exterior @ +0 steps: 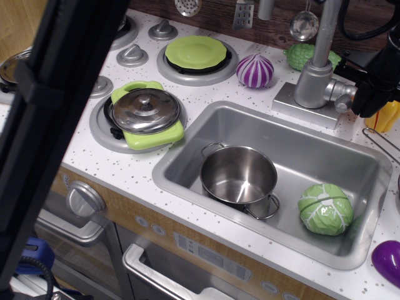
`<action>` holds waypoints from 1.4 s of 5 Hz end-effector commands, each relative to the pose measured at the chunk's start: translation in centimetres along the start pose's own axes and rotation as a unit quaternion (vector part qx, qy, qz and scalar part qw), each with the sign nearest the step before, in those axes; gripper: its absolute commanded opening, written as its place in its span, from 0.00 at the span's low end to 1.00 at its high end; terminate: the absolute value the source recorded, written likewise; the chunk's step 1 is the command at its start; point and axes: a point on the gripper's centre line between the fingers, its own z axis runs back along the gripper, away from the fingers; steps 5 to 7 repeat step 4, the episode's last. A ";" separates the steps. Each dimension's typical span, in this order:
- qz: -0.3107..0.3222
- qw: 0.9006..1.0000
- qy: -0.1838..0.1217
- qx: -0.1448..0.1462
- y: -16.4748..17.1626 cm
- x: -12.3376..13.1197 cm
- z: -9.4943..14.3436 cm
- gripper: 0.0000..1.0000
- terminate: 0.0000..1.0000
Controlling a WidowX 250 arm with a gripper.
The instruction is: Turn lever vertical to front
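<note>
The silver faucet (314, 80) stands on its base behind the sink, with a stubby side arm on its right. The lever (343, 100) shows only as a short grey end on that arm, tipped down toward the front and foreshortened. My black gripper (367, 100) hangs just right of the lever, close to its tip or touching it. Its dark fingers merge with the arm, so I cannot tell whether they are open or shut on the lever.
The sink (187, 147) holds a steel pot (238, 174) and a green cabbage (325, 209). A purple onion (254, 70), a green vegetable (301, 55) and a yellow pepper (384, 119) lie around the faucet. A lidded pan (145, 111) sits left. A black camera strut (56, 125) blocks the left.
</note>
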 end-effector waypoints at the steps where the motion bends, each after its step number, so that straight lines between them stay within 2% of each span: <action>1: 0.004 0.999 -0.034 -0.009 2.5 1.9 3.6 0.00 0.00; 3: -0.004 0.999 -0.028 0.030 3.3 2.7 3.0 0.00 0.00; 4: -0.008 0.999 -0.035 0.005 3.7 2.4 1.5 0.00 1.00; 7: -0.008 0.999 -0.035 0.005 3.7 2.4 1.5 0.00 1.00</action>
